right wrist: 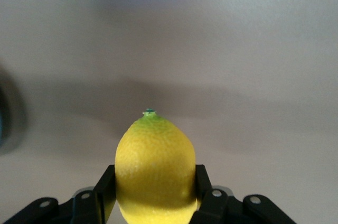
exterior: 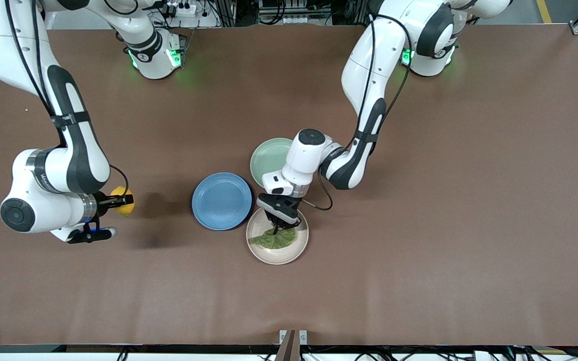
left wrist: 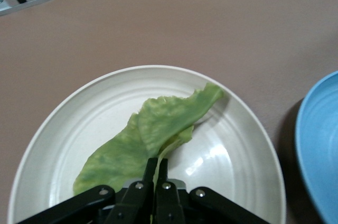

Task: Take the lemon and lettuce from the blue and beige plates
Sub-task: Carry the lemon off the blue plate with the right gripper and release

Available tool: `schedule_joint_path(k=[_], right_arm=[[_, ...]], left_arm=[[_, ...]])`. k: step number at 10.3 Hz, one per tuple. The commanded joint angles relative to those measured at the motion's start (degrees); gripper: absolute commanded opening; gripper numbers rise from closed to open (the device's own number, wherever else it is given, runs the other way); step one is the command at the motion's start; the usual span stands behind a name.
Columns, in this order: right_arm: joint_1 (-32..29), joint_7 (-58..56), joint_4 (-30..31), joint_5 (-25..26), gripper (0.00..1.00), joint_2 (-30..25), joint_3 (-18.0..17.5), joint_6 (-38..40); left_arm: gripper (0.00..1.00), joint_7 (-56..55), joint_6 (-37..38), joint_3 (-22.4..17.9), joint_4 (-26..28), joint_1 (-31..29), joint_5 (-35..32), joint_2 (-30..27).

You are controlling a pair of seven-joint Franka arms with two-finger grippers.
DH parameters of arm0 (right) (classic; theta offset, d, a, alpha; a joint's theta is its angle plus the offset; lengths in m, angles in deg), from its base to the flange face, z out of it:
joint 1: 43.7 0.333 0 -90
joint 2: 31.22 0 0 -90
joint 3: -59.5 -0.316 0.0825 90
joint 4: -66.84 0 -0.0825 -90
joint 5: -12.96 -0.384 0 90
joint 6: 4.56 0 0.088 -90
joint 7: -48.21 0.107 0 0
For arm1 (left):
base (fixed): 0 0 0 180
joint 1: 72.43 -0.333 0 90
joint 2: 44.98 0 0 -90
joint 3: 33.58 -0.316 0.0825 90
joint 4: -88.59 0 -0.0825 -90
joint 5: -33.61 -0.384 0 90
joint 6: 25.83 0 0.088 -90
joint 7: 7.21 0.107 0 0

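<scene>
R gripper (exterior: 124,201) up over bare table toward R arm's end, jaws clamped on lemon (exterior: 123,200). Blue plate (exterior: 222,201) mid-table, just beside beige plate (exterior: 277,236). L gripper (exterior: 274,230) down in beige plate, jaws pinched tight on lettuce (exterior: 274,238) lying there.

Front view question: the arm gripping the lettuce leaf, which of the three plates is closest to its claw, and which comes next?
Measured from the left gripper, shut on the lettuce:
1. Beige plate: directly under the gripper, nearest the front camera.
2. Blue plate: beside the beige one, toward the right arm's end.
3. Green plate: farthest from the camera, partly hidden by the left arm.
</scene>
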Motion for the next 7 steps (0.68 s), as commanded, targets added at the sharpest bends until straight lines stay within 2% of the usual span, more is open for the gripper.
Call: schedule_joint_path(k=[1, 3, 4, 5, 6, 7], right_arm=[[-1.35, -0.39, 4.75, 1.12, 0.00, -0.73, -0.63, -4.81], [-1.70, -0.39, 6.77, 1.12, 0.00, 0.06, -0.63, -8.06], [-1.96, -0.30, 6.78, 1.12, 0.07, 0.07, -0.63, -7.82], [-2.05, -0.30, 6.70, 1.03, 0.55, 0.15, -0.72, -7.64], [-2.14, -0.38, 6.35, 0.95, 1.00, 0.07, -0.72, -6.94], [-2.40, -0.65, 5.30, 0.77, 1.00, -0.46, -0.81, -5.89]], left_arm=[[0.00, -0.33, 0.66, -0.56, 10.00, -0.23, -1.64, -6.78], [0.00, -0.33, 0.66, -0.56, 15.72, -0.84, -1.64, -10.92], [0.00, -0.33, 0.92, -0.48, 18.71, -1.54, -1.64, -13.72], [0.00, -0.24, 2.32, -0.48, 21.26, -1.81, -1.64, -16.88], [0.00, -0.24, 7.29, -0.48, 21.72, -1.81, -1.64, -19.79], [0.00, -0.24, 15.43, -0.39, 21.03, -1.72, -1.64, -23.47]])
